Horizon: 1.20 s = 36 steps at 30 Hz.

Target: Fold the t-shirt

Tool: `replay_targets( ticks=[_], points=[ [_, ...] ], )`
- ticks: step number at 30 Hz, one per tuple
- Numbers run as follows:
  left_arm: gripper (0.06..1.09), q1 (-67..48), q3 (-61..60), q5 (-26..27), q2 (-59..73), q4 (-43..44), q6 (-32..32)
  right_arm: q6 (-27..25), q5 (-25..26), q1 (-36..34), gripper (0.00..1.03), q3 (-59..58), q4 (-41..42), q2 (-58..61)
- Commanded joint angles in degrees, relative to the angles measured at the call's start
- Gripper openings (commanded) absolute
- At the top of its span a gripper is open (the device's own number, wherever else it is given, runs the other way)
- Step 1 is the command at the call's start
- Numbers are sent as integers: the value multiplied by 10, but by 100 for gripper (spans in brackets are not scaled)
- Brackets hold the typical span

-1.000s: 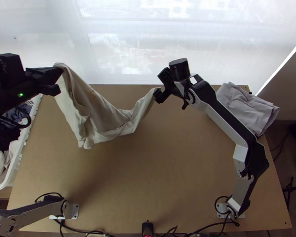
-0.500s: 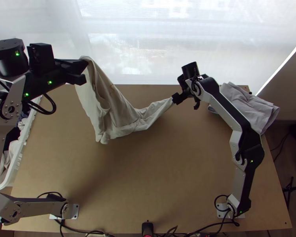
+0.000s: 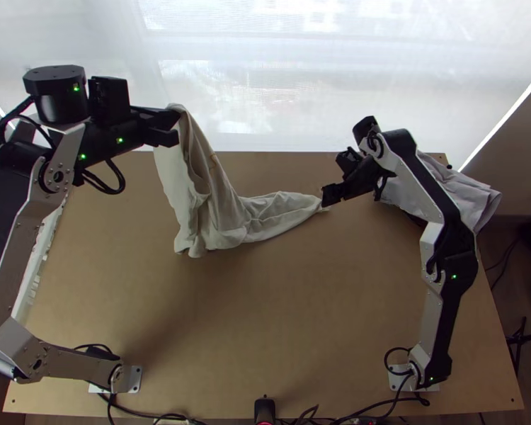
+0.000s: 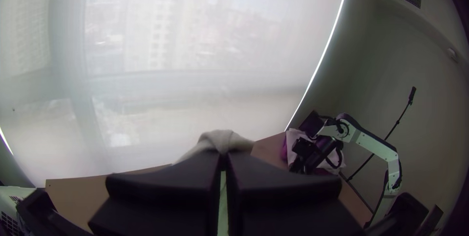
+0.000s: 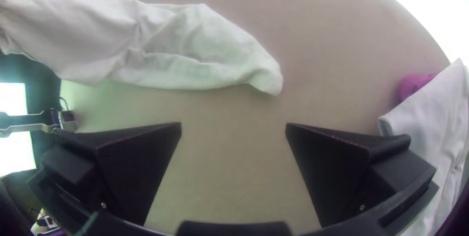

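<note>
Held up by my left gripper (image 3: 172, 127), the cream t-shirt (image 3: 205, 205) hangs bunched in folds, and its lower part trails on the table toward the right. In the left wrist view my left gripper (image 4: 223, 160) is shut on a bit of the t-shirt (image 4: 222, 140). My right gripper (image 3: 329, 197) is beside the tip of the trailing part. Seen in the right wrist view, my right gripper (image 5: 233, 131) stands open with bare table between its fingers, clear of the end of the t-shirt (image 5: 195, 50).
A pile of grey cloth (image 3: 453, 191) lies at the table's far right corner, partly behind the right arm; something pink (image 5: 415, 85) shows beside it. At the left edge stands a white basket (image 3: 40, 262). Bare wood (image 3: 265, 326) spreads across the near half of the table.
The left arm has moved right, carrying the t-shirt's held end. My right gripper pulled the other end rightward, then let it go; that end now rests on the table.
</note>
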Motion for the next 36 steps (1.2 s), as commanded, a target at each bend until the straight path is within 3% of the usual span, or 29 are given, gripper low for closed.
replay_targets(
  ticks=[1,7,13,21,32,36],
  points=[
    [9,-13,1,-1,16,4,0,-10,-97,-26,99,30,-56,-20],
    [9,-17,0,-1,28,5,-2,-21,-101,36,98,58,-45,-61],
    [9,-17,-1,-2,56,21,2,-44,5,183,98,106,-33,-66],
    [9,-7,0,-17,78,46,3,-96,91,339,98,103,61,-27],
    [9,19,1,-17,66,44,5,-102,134,405,96,159,217,33],
    [9,18,1,-17,69,45,5,-114,136,420,93,162,236,34]
  ],
)
